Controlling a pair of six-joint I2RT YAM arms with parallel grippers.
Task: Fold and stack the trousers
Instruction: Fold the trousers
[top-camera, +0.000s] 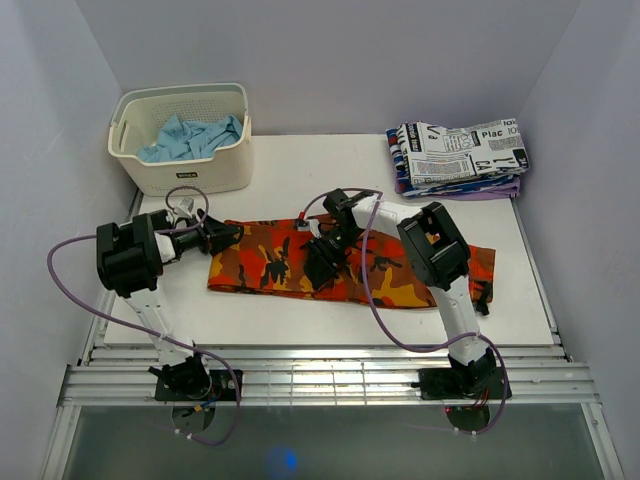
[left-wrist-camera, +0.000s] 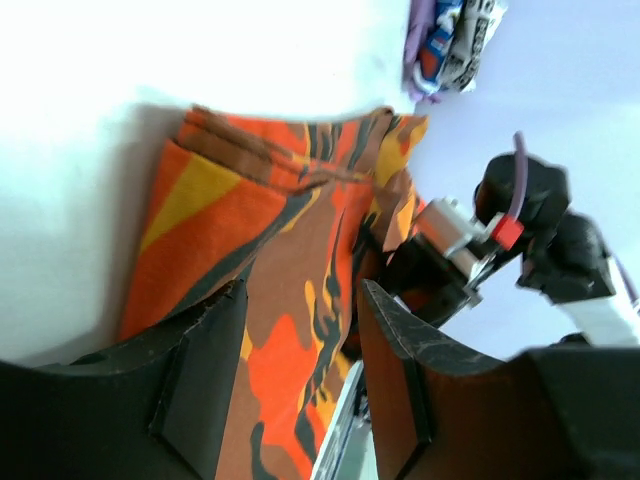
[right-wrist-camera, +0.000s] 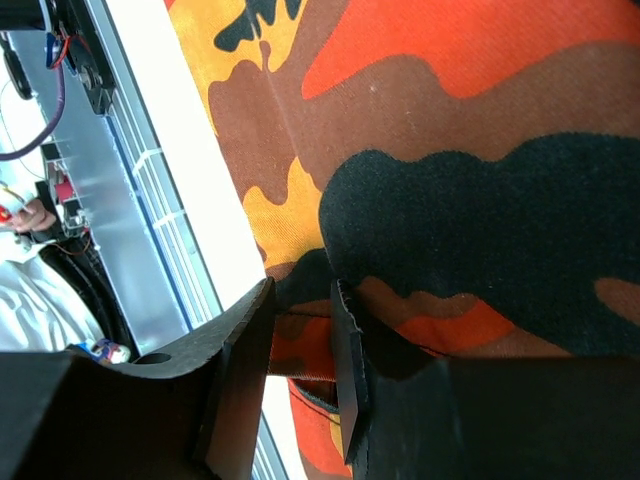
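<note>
One pair of orange camouflage trousers lies across the middle of the white tabletop. It is drawn out in a long band from left to right and seems to be doubled lengthwise. Behind it on the right sits the stack of folded trousers, where this pair probably belongs. A basket holding blue cloth stands at the back left.

The fabric looks like light woven cotton: limp, quick to crease, not slippery and not fragile. I expect it to sag and trail wherever it is unsupported. It is best taken at edges and corners, with all layers pinched together and both ends raised evenly.

The right pincer is part open around a tuck of the near edge at about mid-length. The left pincer sits at the band's left end, released, its fingers spread with cloth showing between them.
</note>
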